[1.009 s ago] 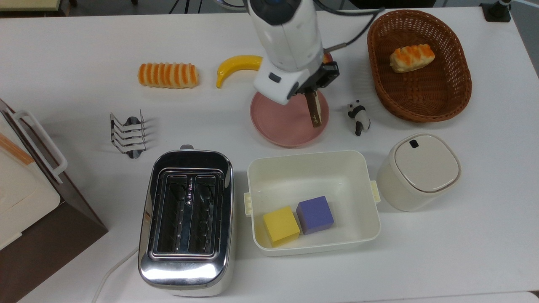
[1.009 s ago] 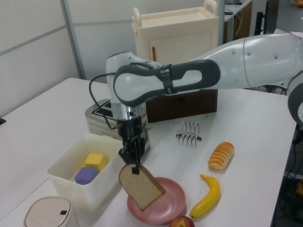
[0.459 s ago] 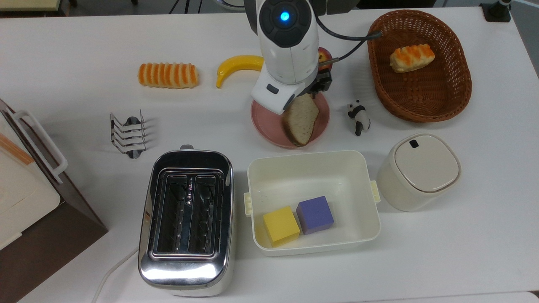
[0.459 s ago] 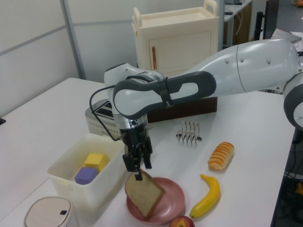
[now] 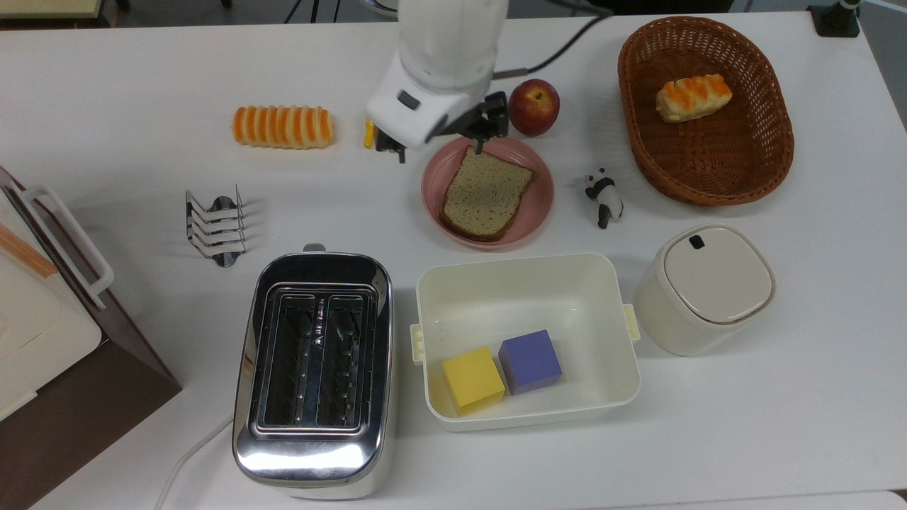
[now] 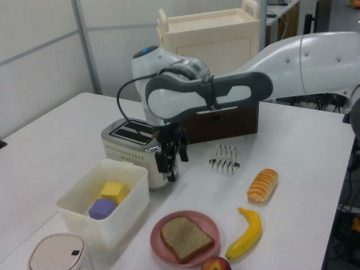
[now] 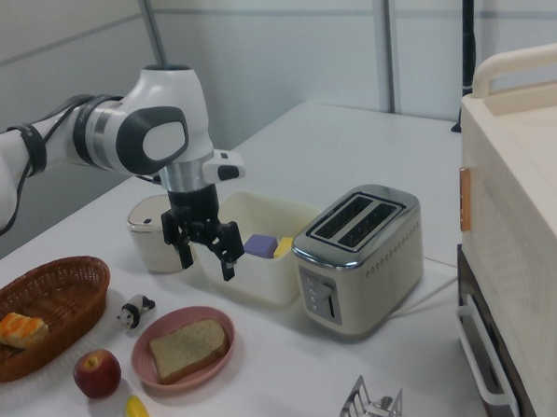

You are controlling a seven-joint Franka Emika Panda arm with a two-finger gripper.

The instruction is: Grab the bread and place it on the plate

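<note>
The bread is a brown toast slice lying flat in the pink plate, with nothing touching it. The left view shows the bread flat on the plate, and in the right view the bread also rests on the plate. My gripper hangs open and empty above the plate's far rim in the top view. In the left view the gripper is well above the table, in front of the toaster. The gripper has its fingers spread in the right view.
A red apple and a panda figure flank the plate. The white tub with two blocks lies just below it, the toaster to the top view's left. A banana, striped roll, toast rack, wicker basket and lidded canister stand around.
The gripper opened and let go of the bread, which tipped from hanging on edge to lying flat on the plate. The gripper then rose and moved toward the top view's upper left.
</note>
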